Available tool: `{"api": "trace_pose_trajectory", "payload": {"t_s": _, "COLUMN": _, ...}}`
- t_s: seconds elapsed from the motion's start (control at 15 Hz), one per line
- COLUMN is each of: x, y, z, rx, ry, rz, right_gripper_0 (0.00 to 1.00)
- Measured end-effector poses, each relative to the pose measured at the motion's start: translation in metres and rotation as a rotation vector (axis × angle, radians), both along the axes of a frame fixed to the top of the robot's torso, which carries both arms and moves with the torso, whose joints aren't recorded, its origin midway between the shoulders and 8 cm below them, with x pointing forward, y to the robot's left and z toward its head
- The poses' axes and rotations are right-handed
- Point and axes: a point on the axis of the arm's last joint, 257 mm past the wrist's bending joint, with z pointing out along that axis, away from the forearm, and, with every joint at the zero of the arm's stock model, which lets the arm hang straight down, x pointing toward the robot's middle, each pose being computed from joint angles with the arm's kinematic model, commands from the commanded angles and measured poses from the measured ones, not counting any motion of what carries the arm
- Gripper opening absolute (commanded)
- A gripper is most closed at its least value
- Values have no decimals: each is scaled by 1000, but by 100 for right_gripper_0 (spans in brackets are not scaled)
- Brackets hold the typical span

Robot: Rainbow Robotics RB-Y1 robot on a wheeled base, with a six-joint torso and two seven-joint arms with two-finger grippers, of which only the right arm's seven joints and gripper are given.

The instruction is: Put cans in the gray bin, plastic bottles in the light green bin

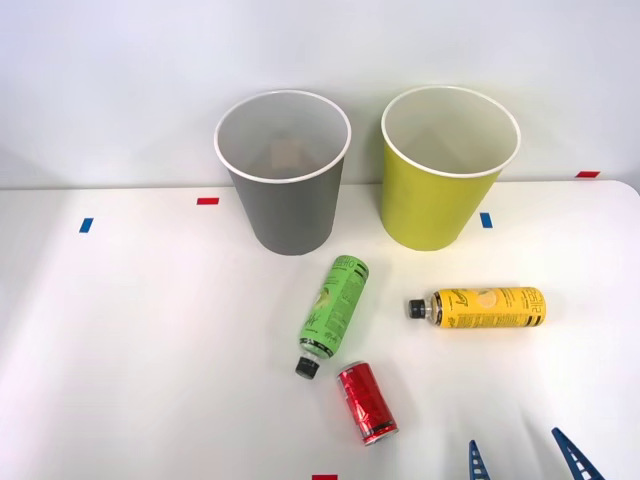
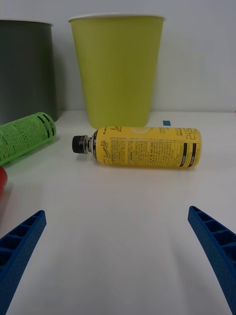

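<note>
Right pincer (image 2: pixel 117 256) is spread wide and empty, lined up on the slim yellow black-capped plastic bottle (image 2: pixel 145 146) lying before the tall chartreuse bin (image 2: pixel 118 69). Looks like approach; next, lower and clamp.

The right pincer (image 2: pixel 118 256) has two blue fingers (image 2: pixel 19 246) — plastic-looking, wedge-shaped, tapering to narrow tips. Each is ribbed, with a row of small open cells behind its inner side. From above they look like slim blue blades — dark navy.
</note>
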Motion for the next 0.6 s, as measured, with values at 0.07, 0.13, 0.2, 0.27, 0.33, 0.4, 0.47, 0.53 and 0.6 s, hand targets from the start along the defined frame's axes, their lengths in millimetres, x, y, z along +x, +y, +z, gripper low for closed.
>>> {"api": "trace_pose_trajectory", "payload": {"t_s": 0.07, "x": 0, "y": 0, "z": 0, "rx": 0, "ry": 0, "rz": 0, "right_gripper_0": 100}}
{"api": "trace_pose_trajectory", "payload": {"t_s": 0.13, "x": 0, "y": 0, "z": 0, "rx": 0, "ry": 0, "rz": 0, "right_gripper_0": 100}}
{"api": "trace_pose_trajectory", "payload": {"t_s": 0.2, "x": 0, "y": 0, "z": 0, "rx": 0, "ry": 0, "rz": 0, "right_gripper_0": 100}}
{"api": "trace_pose_trajectory", "payload": {"t_s": 0.27, "x": 0, "y": 0, "z": 0, "rx": 0, "ry": 0, "rz": 0, "right_gripper_0": 100}}
{"api": "trace_pose_trajectory", "payload": {"t_s": 0.33, "x": 0, "y": 0, "z": 0, "rx": 0, "ry": 0, "rz": 0, "right_gripper_0": 100}}
{"api": "trace_pose_trajectory", "payload": {"t_s": 0.4, "x": 0, "y": 0, "z": 0, "rx": 0, "ry": 0, "rz": 0, "right_gripper_0": 100}}
{"api": "trace_pose_trajectory", "payload": {"t_s": 0.47, "x": 0, "y": 0, "z": 0, "rx": 0, "ry": 0, "rz": 0, "right_gripper_0": 100}}
{"api": "trace_pose_trajectory", "payload": {"t_s": 0.53, "x": 0, "y": 0, "z": 0, "rx": 0, "ry": 0, "rz": 0, "right_gripper_0": 100}}
{"api": "trace_pose_trajectory", "payload": {"t_s": 0.6, "x": 0, "y": 0, "z": 0, "rx": 0, "ry": 0, "rz": 0, "right_gripper_0": 100}}
